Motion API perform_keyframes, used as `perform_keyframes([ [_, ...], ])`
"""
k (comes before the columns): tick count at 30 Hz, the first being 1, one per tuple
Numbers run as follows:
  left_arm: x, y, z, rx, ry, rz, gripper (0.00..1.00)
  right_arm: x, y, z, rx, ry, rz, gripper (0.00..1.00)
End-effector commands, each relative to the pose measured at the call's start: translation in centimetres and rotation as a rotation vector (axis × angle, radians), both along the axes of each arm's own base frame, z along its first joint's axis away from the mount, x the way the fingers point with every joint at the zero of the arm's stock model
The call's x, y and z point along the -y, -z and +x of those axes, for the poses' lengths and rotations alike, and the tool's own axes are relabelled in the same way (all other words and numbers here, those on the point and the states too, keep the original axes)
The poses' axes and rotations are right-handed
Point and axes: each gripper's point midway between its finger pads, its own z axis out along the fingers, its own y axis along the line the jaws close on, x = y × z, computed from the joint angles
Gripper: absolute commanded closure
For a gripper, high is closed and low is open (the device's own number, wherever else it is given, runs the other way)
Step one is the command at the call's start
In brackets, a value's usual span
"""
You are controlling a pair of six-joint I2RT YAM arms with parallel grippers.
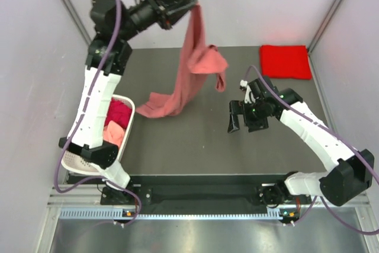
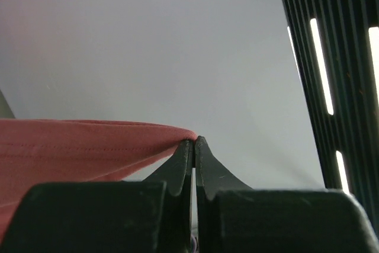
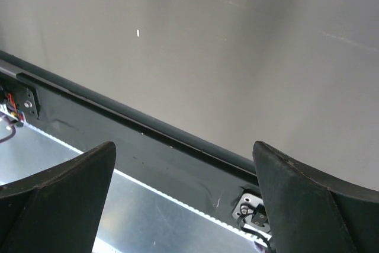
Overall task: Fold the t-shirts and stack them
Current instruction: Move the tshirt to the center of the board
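Salmon-pink t-shirt [image 1: 189,69] hangs lengthwise from the left tool [image 1: 192,4], which pinches its top edge high at the far left, tail trailing on the desk [image 1: 195,146], while the spread, empty right tool [image 1: 235,111] sits nearer, to its right.

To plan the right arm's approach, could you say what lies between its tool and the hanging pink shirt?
Only bare table between right tool and pink shirt, per the top view.

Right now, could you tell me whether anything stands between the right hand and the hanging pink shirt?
Nothing visible does. The right hand hangs open over the table, and the pink shirt, pinched by the left hand, hangs just to its left.
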Motion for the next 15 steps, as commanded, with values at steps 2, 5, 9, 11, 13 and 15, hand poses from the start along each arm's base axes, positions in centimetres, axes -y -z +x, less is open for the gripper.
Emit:
perform_keyframes([
  [2, 3.8, 1.4, -2.4, 0.052, 0.074, 0.024, 1.0, 0.4, -3.2, 0.8, 0.12, 0.029, -0.001, 0.0],
  [5, 5.5, 7.7, -1.9, -0.059, 0.066, 0.114, 1.0, 1.3, -3.5, 0.8, 0.144, 0.059, -0.03, 0.01],
  [9, 5.6, 16.0, -1.8, -0.192, 0.036, 0.293, 1.0, 2.2, -3.8, 0.2, 0.158, 0.093, -0.047, 0.0],
  [11, 5.1, 20.1, -1.9, -0.24, 0.011, 0.421, 1.0, 2.5, -4.0, 0.1, 0.17, 0.107, -0.046, 0.0],
  [13, 4.9, 24.4, -2.7, -0.276, 0.027, 0.548, 1.0, 2.5, -4.3, 0.1, 0.177, 0.126, -0.04, 0.0],
  [15, 4.7, 29.6, -4.1, -0.347, 0.06, 0.679, 1.0, 2.6, -4.5, 0.3, 0.181, 0.145, -0.036, 0.0],
])
